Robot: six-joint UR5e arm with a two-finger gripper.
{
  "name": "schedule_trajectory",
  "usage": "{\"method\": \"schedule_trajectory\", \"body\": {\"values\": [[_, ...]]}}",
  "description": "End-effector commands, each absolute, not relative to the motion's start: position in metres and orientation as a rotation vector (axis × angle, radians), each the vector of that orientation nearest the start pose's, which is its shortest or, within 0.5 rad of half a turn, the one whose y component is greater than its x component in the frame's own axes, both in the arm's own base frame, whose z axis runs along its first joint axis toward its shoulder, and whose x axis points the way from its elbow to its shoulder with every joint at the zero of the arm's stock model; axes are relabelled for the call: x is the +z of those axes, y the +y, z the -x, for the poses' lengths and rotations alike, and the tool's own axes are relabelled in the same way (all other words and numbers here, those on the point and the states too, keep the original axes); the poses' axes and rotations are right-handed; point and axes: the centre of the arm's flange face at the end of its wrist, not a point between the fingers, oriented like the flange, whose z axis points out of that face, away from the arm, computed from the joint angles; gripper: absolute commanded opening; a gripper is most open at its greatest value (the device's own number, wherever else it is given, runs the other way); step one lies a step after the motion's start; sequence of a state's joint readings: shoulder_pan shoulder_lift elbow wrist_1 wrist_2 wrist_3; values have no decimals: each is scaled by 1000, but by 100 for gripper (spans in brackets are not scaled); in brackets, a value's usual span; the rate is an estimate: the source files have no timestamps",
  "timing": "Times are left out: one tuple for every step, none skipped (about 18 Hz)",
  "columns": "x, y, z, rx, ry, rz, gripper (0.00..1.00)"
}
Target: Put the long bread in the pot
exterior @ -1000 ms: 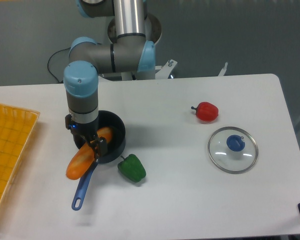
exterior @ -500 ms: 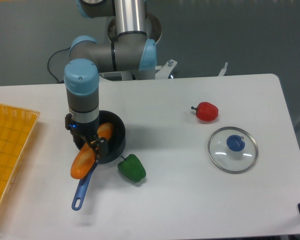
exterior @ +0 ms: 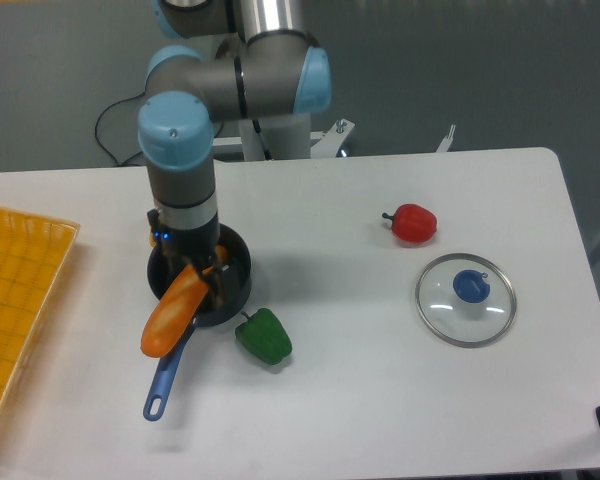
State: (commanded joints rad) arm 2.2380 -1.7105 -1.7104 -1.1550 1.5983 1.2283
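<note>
Robot arm has let go of toy loaf on the rim of a black pot.

The long bread (exterior: 174,312), a glossy orange-tan loaf with rounded ends, slants with its upper end over the pot (exterior: 235,278) and its lower end hanging out above the blue handle (exterior: 166,378). The gripper (exterior: 198,280) is open above the loaf's upper part. Little of the pot's inside shows. A green pepper (exterior: 264,336) sits just beside the pot; a glass lid (exterior: 466,300) lies well apart.
</note>
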Motion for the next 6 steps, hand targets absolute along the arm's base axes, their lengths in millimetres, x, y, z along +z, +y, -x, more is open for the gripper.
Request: {"method": "schedule_trajectory", "body": {"values": [[394,506,243,205,874,2958,100],[396,501,247,200,873,2965,100],[398,498,247,192,871,2972,100],[401,494,251,194,855,2979,100],[403,488,257,194,837,2985,100],[404,487,259,195,828,2986,100]]}}
